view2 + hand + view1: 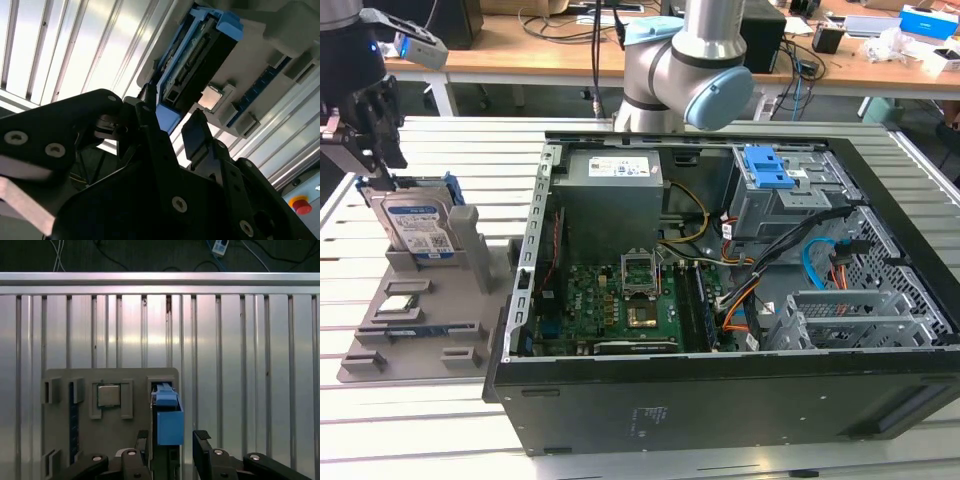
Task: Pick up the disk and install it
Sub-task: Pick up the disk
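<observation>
The disk [415, 225], silver-grey with a white-and-blue label and a blue carrier frame, stands on edge in a slot of the grey holder [470, 250] at the exterior view's left. My gripper [378, 160] hangs just over its upper edge. In both wrist views the black fingers [201, 442] are open and stand on either side of the carrier's blue end [170, 422], with a gap on one side. Seen in the second wrist view, the disk [200, 55] runs away from the gripper [170, 125], connector side showing.
The open computer case [720, 385] lies at the exterior view's right, with a grey power-supply box [610, 195], motherboard [620, 300] and blue drive bay latch [767, 168]. A processor chip [108, 395] sits in the holder beside the disk. Slatted metal table [240, 365] lies all around.
</observation>
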Tool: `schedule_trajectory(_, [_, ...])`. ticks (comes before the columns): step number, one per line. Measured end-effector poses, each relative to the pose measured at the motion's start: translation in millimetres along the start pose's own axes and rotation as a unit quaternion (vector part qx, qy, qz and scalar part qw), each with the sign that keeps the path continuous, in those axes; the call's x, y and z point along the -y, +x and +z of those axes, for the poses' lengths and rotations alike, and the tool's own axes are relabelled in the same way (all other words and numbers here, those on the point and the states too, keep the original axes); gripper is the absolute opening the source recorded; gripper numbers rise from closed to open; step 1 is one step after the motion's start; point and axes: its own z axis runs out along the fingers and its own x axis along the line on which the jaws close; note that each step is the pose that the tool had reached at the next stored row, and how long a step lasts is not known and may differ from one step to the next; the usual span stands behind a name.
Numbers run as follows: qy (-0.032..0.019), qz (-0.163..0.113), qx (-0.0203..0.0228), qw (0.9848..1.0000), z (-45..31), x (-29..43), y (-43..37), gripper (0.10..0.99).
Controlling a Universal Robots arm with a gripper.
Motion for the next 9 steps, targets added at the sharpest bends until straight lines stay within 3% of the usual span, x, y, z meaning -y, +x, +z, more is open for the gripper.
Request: schedule_trajectory(9, [0.0, -0.003, -0.0001, 1.0, 17.0, 2.6, 0.3, 0.482])
